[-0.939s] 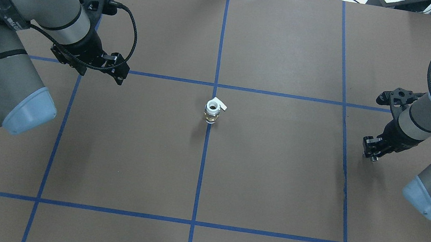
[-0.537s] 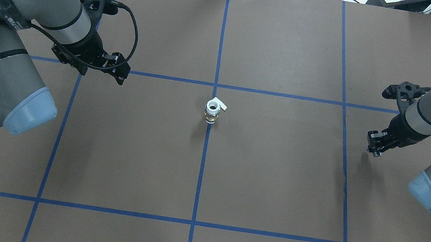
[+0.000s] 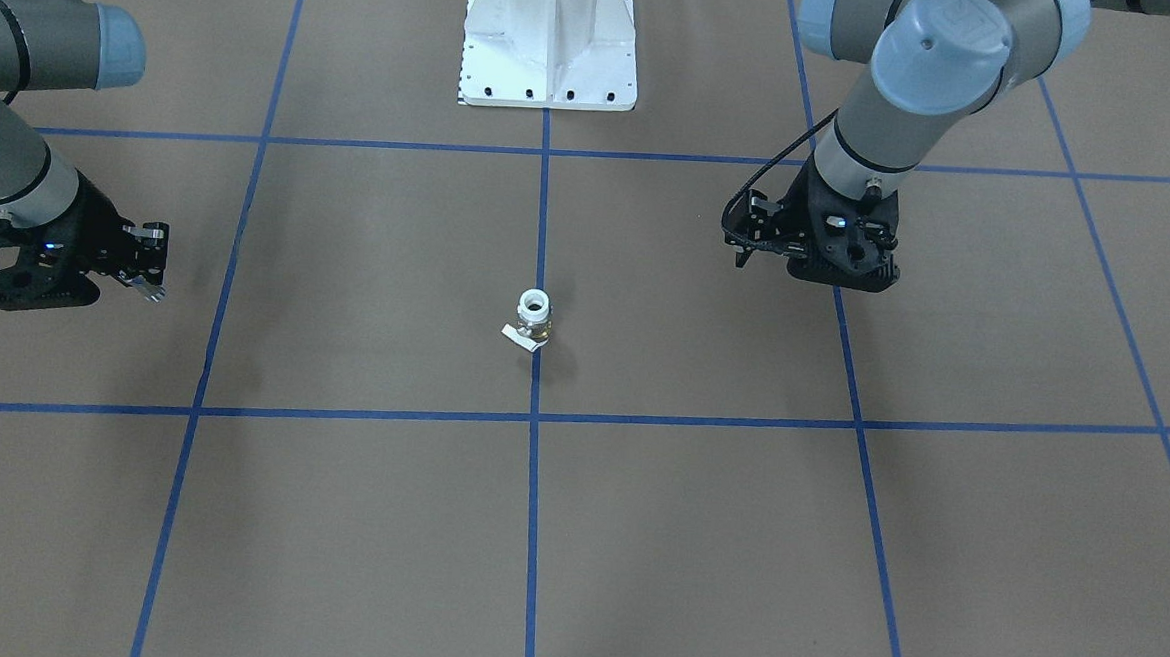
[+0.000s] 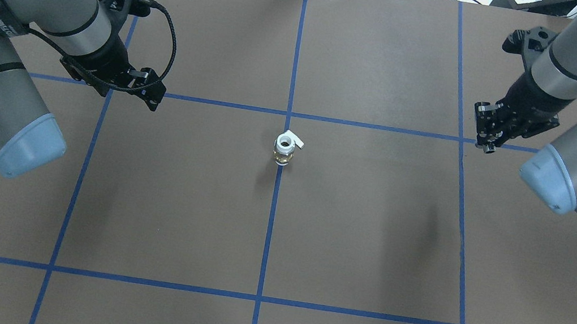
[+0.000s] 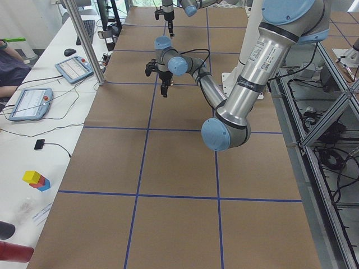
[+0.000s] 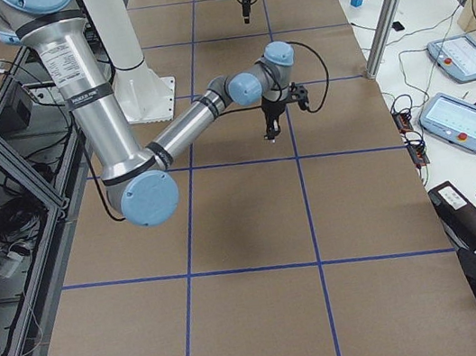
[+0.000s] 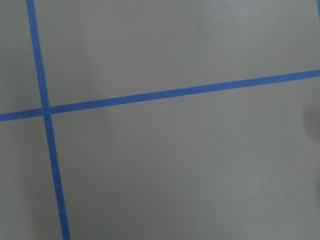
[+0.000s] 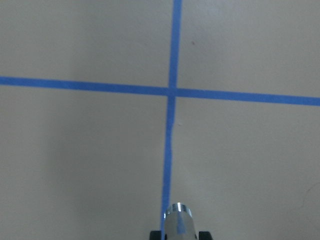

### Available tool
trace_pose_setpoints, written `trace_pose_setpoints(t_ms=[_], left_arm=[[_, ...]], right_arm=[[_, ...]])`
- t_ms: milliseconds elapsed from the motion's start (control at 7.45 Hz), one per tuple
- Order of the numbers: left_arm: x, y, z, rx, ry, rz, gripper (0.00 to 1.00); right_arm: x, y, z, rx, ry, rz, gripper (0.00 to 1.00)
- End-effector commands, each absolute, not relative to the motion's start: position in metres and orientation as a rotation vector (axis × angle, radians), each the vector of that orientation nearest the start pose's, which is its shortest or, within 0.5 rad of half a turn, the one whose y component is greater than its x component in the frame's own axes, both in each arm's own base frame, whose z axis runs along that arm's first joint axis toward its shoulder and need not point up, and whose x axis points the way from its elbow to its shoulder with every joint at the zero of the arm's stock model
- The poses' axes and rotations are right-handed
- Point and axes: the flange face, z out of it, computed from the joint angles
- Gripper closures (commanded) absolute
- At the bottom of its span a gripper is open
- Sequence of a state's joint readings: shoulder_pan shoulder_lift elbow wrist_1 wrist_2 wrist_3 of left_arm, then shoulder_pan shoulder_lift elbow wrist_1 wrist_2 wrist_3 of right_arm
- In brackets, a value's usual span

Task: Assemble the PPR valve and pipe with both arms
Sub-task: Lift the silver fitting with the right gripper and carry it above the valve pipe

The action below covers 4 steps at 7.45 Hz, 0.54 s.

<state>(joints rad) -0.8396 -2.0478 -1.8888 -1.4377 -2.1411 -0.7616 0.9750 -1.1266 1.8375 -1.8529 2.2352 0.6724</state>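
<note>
In the front-facing view the PPR valve (image 3: 532, 321) stands upright at the centre of the frame on a blue tape line (image 3: 532, 526) of the brown surface (image 3: 355, 517), white collar up and lever toward the lower left. At the left edge the right gripper (image 3: 150, 286) has its fingers clamped on the pipe (image 3: 153, 293), well apart from the valve. The left gripper (image 3: 833, 271) hangs in the upper right; I cannot tell whether its fingers are apart or together. From overhead the valve (image 4: 284, 149) sits mid-frame, the left gripper (image 4: 153, 100) in the upper left and the right gripper (image 4: 487, 141) in the upper right, the pipe (image 4: 489, 149) a silver speck at its tip. The exterior left view shows the near arm's gripper (image 5: 164, 91) pointing down in the upper middle. The exterior right view shows the near one (image 6: 271, 129) likewise. The left wrist view holds only surface (image 7: 180, 170) and crossing tape. In the right wrist view the pipe (image 8: 178, 220) shows at bottom centre between two black fingers (image 8: 204, 235) — directly over a tape line (image 8: 168, 150).
</note>
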Motion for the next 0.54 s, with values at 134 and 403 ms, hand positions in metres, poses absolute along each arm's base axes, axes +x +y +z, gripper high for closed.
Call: trace_pose_setpoints(t_ms=[134, 403], left_arm=[[0.259, -0.515, 0.332, 0.152, 0.77, 0.222, 0.0], [0.201, -0.512, 0.384, 0.123, 0.805, 0.268, 0.0]], right_arm=[[-0.338, -0.57, 0.207, -0.083, -0.819, 0.049, 1.0], [-0.419, -0.559, 0.144, -0.147, -0.826, 0.085, 1.0]])
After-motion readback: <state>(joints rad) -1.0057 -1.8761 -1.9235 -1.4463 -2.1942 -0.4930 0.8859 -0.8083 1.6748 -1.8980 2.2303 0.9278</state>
